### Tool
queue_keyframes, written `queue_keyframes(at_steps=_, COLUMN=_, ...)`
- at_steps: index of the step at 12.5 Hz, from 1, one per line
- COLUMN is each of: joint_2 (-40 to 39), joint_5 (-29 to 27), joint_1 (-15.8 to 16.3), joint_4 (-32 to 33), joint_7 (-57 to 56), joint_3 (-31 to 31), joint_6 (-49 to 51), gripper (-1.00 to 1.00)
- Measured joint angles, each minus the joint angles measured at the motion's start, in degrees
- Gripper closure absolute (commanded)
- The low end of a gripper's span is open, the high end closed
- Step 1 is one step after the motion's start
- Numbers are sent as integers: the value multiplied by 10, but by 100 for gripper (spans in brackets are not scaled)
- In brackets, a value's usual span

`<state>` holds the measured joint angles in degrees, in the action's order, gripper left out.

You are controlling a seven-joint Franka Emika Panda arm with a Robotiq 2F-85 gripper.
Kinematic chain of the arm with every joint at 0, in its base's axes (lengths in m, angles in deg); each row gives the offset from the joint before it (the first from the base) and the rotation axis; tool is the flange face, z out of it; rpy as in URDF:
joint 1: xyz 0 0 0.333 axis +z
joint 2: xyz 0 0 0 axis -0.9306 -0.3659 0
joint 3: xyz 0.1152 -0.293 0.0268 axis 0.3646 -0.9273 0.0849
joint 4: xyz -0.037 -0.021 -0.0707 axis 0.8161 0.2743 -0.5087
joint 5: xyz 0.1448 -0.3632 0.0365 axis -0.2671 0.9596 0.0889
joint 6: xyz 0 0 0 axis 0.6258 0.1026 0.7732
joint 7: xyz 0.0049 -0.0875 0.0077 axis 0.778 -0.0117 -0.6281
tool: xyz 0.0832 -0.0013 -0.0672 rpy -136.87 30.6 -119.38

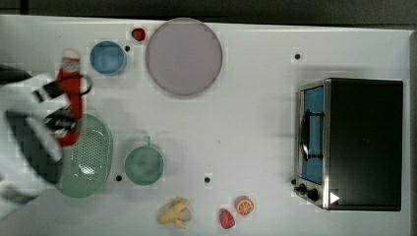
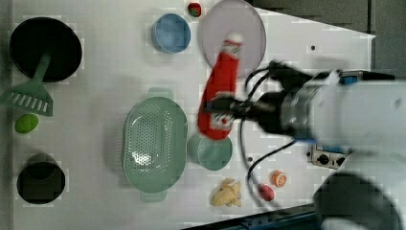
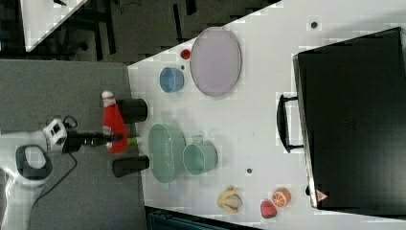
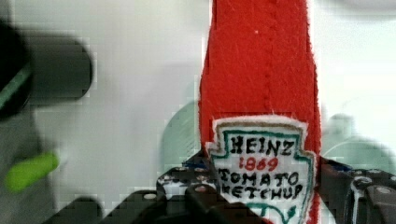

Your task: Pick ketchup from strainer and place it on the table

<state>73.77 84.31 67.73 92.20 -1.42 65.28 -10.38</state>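
My gripper [image 2: 218, 106] clamps the ketchup [image 2: 221, 81] by its labelled lower body, lifted clear above the strainer [image 2: 154, 143], cap pointing away from my wrist.

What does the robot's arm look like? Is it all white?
Mostly. The arm has chunky, rounded white shells. Near the end it turns black, with a silvery ring at the wrist. The gripper is black, and thin black cables loop around it.
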Motion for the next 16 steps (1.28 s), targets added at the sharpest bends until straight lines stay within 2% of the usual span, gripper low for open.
queue_keyframes(at_steps=5, joint_2=-21, joint_5=0, joint_1=-36, joint_4=-15, joint_7=-102, joint_3=-171, joint_6=9, gripper=-21)
queue_keyframes(at_steps=9, joint_2=-43, joint_5=1, joint_1=-80, joint_4=-5, joint_7=-204, joint_3=-293, joint_6=8, gripper=-21)
queue_keyframes(at_steps=12, joint_2=-43, joint_5=3, joint_1=-105, joint_4=59, joint_7=-248, joint_3=-359, joint_6=-12, gripper=-21)
queue_keyframes(at_steps=14, joint_2=-44, joint_5=4, joint_1=-119, joint_4=111, joint_7=-261, joint_3=-371, joint_6=-53, gripper=-21)
queue_keyframes(at_steps=16, joint_2=-45, joint_5=5, joint_1=-119, joint_4=172, joint_7=-262, joint_3=-370, joint_6=-96, gripper=-21)
